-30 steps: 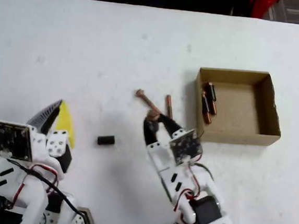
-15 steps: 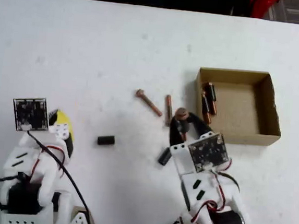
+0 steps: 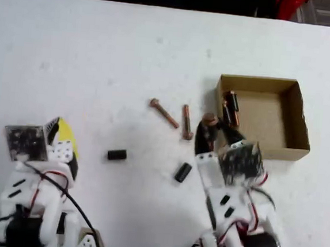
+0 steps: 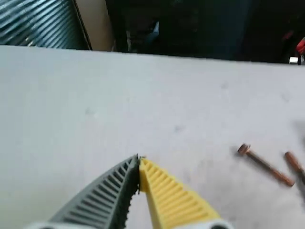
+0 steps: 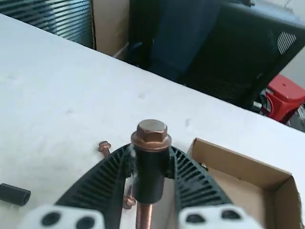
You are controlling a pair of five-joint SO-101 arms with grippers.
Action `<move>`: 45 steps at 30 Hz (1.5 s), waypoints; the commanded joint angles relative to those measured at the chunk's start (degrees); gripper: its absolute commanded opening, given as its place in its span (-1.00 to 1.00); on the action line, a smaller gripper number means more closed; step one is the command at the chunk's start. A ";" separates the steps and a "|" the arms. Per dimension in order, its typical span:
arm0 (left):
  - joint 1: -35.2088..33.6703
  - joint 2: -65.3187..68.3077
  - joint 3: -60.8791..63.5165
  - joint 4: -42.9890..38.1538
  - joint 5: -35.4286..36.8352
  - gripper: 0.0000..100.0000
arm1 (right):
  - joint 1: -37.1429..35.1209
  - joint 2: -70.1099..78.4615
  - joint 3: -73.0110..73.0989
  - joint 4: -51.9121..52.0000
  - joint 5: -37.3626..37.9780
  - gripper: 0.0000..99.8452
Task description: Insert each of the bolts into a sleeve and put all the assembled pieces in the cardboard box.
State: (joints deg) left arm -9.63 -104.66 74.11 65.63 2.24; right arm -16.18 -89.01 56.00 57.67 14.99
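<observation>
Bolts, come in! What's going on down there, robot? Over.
Right gripper shut on sleeved bolt, beside the cardboard box. Left gripper shut, empty. Two loose bolts, two loose sleeves lie away from the box.

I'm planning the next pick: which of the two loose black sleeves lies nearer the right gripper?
The tilted sleeve, lying close by the right gripper. The other sleeve sits much farther off, toward the left gripper.

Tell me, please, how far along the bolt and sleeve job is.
Done: assembled pieces already lie in the box. In hand: the right hand grips a sleeved bolt beside the box. Left: two bare bolts and two loose sleeves on the table; the left hand is shut and empty.
</observation>
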 commanded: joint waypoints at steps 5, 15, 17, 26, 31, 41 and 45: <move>0.13 0.31 10.64 -0.26 -7.03 -0.96 | 7.69 26.24 -15.74 0.13 0.79 -0.97; 0.13 0.40 21.54 0.18 -6.86 -0.95 | 16.22 53.85 -25.67 -3.03 0.88 -0.96; 0.13 0.48 22.95 0.26 -6.86 -0.95 | 18.24 58.15 -26.37 -6.73 0.88 -0.96; 0.13 0.48 22.95 7.12 -6.86 -0.95 | 20.35 75.82 -32.70 -13.05 5.63 -0.96; 0.13 0.48 22.95 7.91 -6.86 -0.95 | 22.37 85.49 -39.21 -13.41 5.63 -0.96; 0.04 0.48 22.95 7.91 -7.12 -0.95 | 25.27 106.59 -57.85 -13.23 6.07 -0.96; 0.04 0.48 22.95 7.91 -7.21 -0.95 | 25.01 113.89 -63.03 -12.97 6.07 -0.96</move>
State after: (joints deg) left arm -9.63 -104.04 97.05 73.27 -4.35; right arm 8.70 22.81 -0.88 45.89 20.35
